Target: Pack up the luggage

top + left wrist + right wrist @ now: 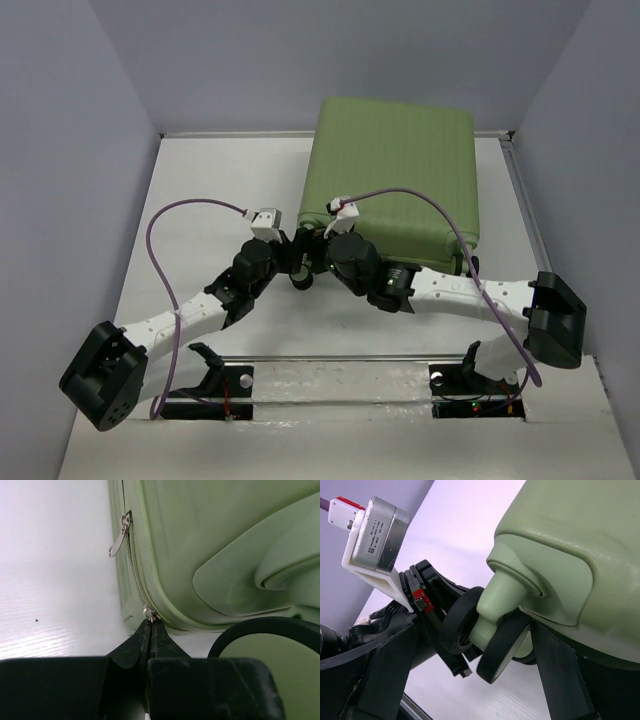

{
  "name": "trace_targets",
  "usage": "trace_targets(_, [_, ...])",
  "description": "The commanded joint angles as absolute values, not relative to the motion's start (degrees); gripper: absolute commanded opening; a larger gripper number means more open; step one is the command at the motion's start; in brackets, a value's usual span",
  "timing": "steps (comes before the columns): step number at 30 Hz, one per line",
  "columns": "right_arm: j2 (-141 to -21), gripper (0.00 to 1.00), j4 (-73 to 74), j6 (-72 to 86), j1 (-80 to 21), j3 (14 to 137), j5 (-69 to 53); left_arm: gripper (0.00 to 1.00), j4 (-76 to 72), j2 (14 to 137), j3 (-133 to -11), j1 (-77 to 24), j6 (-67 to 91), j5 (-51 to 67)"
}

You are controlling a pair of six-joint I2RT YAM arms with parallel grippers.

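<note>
Luggage lies shut at one o'clock on your desk: stiff, slick shell, likely heavy to shove. Left pincer pinches the zip pull, your best hold; right pincer gapes round a wheel.

luggage on table, left claw at its zipper pull

The rounded corner of a light olive-green hard-shell suitcase fills the upper right, above a white tabletop. Its pair of black wheels on a green stem sits between the dark fingers of the right gripper, which stand wide apart on either side. At upper left, a grey metal camera box sits on a white bracket.
</note>
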State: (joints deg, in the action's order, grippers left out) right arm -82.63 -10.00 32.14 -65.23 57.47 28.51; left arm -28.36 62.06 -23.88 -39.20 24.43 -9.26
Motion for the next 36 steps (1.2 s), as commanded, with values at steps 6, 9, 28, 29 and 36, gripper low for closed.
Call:
trace_targets(6, [-77.6, 0.93, 9.1, 38.7, -65.3, 59.7, 39.0, 0.06, -43.3, 59.4, -27.0, -46.0, 26.6, 2.6])
trace_targets(9, [-74.4, 0.87, 16.1, 41.4, -65.3, 59.0, 40.9, 0.06, -45.3, 59.3, -26.6, -47.9, 26.6, 3.1])
trace_targets(28, [-74.9, 0.90, 48.4, 46.6, -65.3, 69.0, 38.9, 0.06, -47.8, 60.6, -25.8, -52.2, 28.0, 4.0])
trace_targets(29, [-75.2, 0.90, 49.4, 46.4, -65.3, 69.6, 38.8, 0.06, -47.7, 60.6, -25.8, -52.2, 28.0, 4.0])
trace_targets(36, [-78.0, 0.71, 50.7, 46.1, -65.3, 70.8, 43.0, 0.06, -47.8, 61.3, -26.5, -52.2, 28.0, 4.1])
